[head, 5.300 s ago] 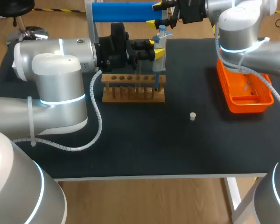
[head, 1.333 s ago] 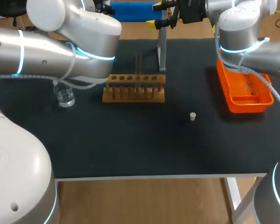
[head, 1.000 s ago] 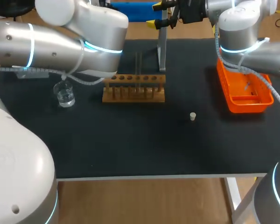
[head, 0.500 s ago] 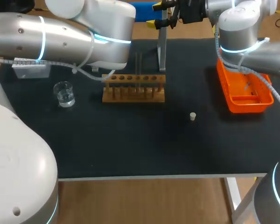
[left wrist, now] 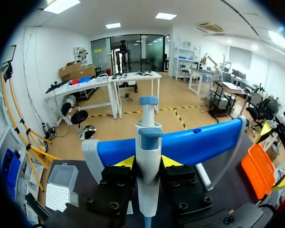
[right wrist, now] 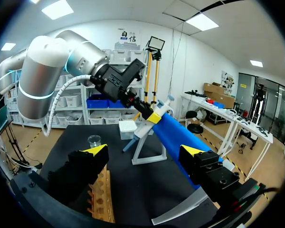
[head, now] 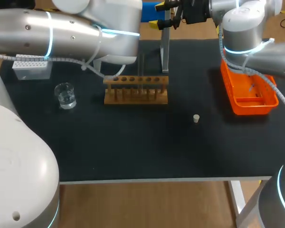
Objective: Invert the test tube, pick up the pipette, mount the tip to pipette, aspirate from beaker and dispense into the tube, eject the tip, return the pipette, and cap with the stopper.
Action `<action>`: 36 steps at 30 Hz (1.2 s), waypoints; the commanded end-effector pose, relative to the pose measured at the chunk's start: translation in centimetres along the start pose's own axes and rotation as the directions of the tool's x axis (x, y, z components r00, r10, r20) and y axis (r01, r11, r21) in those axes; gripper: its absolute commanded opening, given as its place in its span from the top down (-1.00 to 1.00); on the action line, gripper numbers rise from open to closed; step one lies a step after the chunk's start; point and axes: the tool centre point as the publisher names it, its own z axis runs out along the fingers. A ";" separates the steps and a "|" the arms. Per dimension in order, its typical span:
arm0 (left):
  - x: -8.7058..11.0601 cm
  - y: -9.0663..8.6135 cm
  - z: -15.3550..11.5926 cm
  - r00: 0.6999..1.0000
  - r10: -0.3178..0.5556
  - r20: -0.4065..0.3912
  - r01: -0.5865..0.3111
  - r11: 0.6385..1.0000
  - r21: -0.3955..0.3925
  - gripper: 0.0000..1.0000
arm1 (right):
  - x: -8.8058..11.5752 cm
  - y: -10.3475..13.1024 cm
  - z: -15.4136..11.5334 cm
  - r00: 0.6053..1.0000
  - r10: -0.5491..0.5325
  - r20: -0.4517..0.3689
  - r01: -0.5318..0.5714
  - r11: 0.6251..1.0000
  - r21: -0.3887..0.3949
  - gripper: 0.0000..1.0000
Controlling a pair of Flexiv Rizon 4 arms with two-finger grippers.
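Observation:
In the left wrist view my left gripper (left wrist: 148,162) is shut on the white and blue pipette (left wrist: 148,142), held upright before the blue stand bar (left wrist: 199,142). The right wrist view shows that pipette (right wrist: 143,129) tilted in the air above the table. In the head view the left arm hides it. My right gripper (head: 157,14) hangs open and empty at the stand's top, with nothing between its fingers (right wrist: 97,151). A clear test tube (head: 141,66) stands in the wooden rack (head: 136,90). The beaker (head: 65,95), white tip box (head: 32,66) and small stopper (head: 196,118) rest on the black table.
An orange tray (head: 249,92) lies at the right under my right arm. The stand's metal post (head: 165,47) rises behind the rack. My left arm (head: 76,33) spans the back left of the table.
My left arm has swung rightward along the back of the table, uncovering the beaker and then the tip box. The right arm has kept still.

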 end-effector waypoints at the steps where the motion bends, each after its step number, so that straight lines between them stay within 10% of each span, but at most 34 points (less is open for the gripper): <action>1: 0.1 -0.2 0.4 1.000 0.004 0.006 -0.004 1.000 -0.028 1.00 | 0.1 0.0 -0.1 1.000 0.000 0.001 0.000 1.000 0.001 -1.00; 16: 0.2 0.5 0.8 1.000 -0.013 0.011 0.014 0.999 -0.047 1.00 | 0.1 0.0 -0.1 1.000 0.000 0.001 0.000 1.000 0.001 -1.00; 18: 0.3 0.6 0.8 1.000 -0.020 0.011 0.020 0.999 -0.042 0.37 | 0.1 0.0 -0.1 1.000 0.000 0.001 0.000 1.000 0.001 -1.00; 19: 0.3 0.7 0.7 1.000 -0.025 0.016 0.025 0.999 -0.040 -1.00 | 0.1 0.0 -0.1 1.000 0.000 0.001 0.000 1.000 0.001 -1.00; 36: 1.1 1.1 -2.3 0.999 -0.049 0.017 0.049 0.999 -0.023 -1.00 | 0.1 0.0 -0.1 1.000 0.000 0.001 0.000 1.000 0.001 -1.00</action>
